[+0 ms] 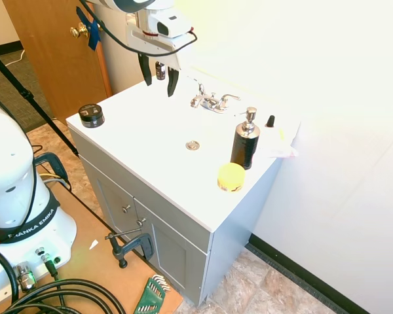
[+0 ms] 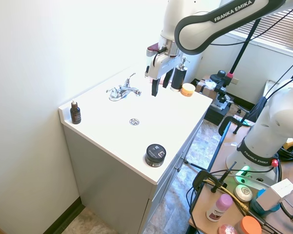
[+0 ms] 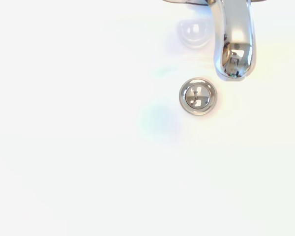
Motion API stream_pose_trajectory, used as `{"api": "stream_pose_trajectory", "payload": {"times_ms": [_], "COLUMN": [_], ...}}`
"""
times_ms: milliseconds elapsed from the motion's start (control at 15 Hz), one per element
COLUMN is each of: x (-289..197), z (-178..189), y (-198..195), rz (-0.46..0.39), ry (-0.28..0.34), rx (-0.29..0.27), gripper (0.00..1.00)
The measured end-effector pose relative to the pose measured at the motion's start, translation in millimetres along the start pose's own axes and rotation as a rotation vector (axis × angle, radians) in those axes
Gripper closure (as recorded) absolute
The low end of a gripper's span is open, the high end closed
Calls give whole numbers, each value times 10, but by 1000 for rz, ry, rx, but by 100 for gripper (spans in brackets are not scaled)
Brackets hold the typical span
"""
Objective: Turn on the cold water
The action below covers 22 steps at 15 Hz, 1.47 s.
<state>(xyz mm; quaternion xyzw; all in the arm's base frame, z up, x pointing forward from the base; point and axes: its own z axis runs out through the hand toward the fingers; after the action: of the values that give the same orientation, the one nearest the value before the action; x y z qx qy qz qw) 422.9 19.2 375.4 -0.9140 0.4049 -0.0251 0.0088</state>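
1. Your claw [image 1: 158,77] hangs released, fingers spread, above the sink [image 1: 150,124], grasping nothing.
2. The faucet [image 1: 211,101] sits at the tabletop's [image 1: 183,190] back edge, apart from the claw.

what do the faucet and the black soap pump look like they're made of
Faucet: polished chrome-look metal, mirror reflections on its spout in the wrist view. Soap pump: glossy black body, glass or plastic, cannot tell; silvery pump head, likely metal or plated plastic.

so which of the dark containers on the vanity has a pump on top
The tall black soap dispenser beside the yellow tub; the round jar and small dropper bottle have none.
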Motion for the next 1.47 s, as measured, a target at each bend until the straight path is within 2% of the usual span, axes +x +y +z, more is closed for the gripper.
{"api": "stream_pose_trajectory", "payload": {"times_ms": [200, 333, 600, 867, 1267, 1467], "x": [44, 248, 970, 1562, 1939, 1992], "z": [16, 97, 309, 435, 569, 733], "y": [13, 26, -137, -382, -683, -678], "rz": [19, 75, 196, 285, 335, 334], "ry": [22, 109, 295, 440, 527, 520], "rx": [-7, -20, -66, -92, -89, -114], "gripper": [0, 0, 0, 0, 0, 0]}}
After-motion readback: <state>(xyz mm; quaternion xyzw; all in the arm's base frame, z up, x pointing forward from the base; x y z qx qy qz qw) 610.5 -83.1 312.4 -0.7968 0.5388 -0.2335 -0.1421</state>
